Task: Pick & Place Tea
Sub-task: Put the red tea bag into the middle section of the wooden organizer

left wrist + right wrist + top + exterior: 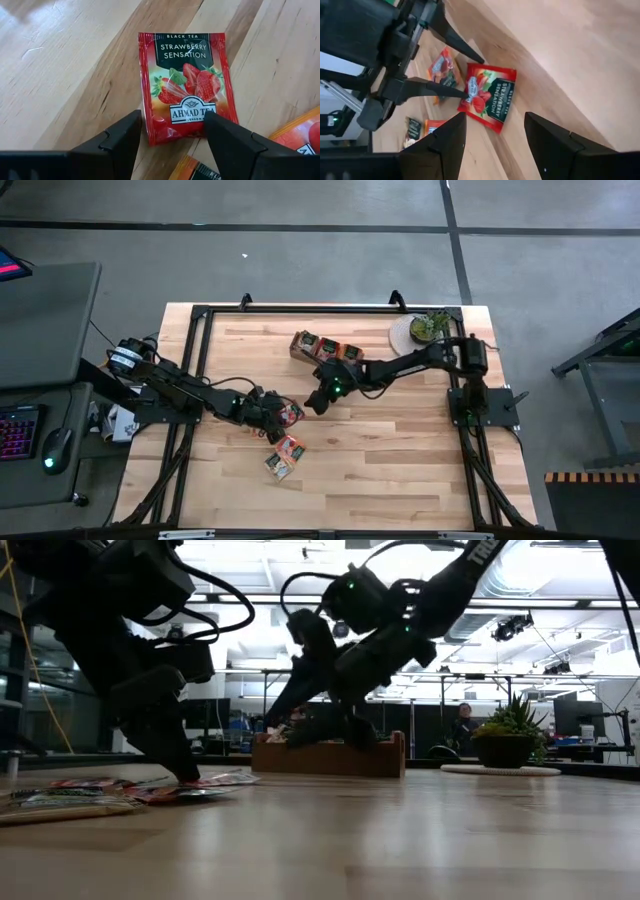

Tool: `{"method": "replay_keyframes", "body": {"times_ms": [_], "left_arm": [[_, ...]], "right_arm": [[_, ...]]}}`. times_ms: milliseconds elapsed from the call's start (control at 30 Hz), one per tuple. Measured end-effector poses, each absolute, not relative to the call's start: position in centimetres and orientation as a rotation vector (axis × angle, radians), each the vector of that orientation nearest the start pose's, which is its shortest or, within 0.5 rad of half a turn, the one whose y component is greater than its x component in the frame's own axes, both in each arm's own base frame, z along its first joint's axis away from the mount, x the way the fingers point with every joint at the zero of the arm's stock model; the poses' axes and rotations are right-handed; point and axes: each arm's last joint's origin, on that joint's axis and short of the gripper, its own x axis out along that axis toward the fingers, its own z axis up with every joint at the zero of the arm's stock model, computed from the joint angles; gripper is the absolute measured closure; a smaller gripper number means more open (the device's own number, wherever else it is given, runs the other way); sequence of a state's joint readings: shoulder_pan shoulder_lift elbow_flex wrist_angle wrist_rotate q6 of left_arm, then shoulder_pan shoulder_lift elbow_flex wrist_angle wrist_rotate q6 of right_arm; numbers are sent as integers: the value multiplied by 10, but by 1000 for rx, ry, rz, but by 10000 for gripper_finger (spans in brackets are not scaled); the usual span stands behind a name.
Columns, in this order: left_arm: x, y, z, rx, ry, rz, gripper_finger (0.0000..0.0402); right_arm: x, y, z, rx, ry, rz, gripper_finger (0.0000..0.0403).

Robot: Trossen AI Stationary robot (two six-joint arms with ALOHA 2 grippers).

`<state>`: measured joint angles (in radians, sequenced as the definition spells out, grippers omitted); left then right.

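A red strawberry tea sachet [185, 85] lies flat on the wooden table [400, 450], left of centre [291, 414]. My left gripper [172, 132] is open and tipped down at the sachet's logo end, one finger on each side of it. My right gripper [495, 135] is open too. It hangs just to the right of the sachet [490, 97], above the table [315, 402], with nothing between its fingers. More orange sachets [291, 448] lie flat on the table close by. My left gripper's open fingers slant down from the table's left side at the sachet's logo end [190, 117]. One fingertip [220, 127] lies over that end's corner; the other stands beside the edge. Whether they press on the sachet I cannot tell. The sachet lies flat on the table.
The long wooden tray [325, 348], with sachets in it, stands behind the grippers toward the far edge. A potted plant [430, 328] on a round mat is at the far right. The black frame rails [200, 360] run along the table's sides. Bare wood lies near and right.
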<state>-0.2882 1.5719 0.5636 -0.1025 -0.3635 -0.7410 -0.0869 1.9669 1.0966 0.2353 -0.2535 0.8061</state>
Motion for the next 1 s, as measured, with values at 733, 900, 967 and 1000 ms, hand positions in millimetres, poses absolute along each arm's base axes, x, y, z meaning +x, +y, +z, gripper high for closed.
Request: {"method": "replay_keyframes", "body": {"times_ms": [733, 900, 967, 1000], "left_arm": [[236, -60, 107, -324, 961, 438, 186], [237, -60, 107, -317, 964, 427, 186], [237, -60, 107, -310, 966, 418, 186], [237, -60, 107, -308, 969, 414, 186]], "right_arm": [[416, -26, 107, 927, 654, -46, 206], [426, -27, 112, 874, 664, -46, 206], [431, -28, 107, 862, 718, -54, 206], [435, -28, 106, 855, 739, -54, 206]]}}
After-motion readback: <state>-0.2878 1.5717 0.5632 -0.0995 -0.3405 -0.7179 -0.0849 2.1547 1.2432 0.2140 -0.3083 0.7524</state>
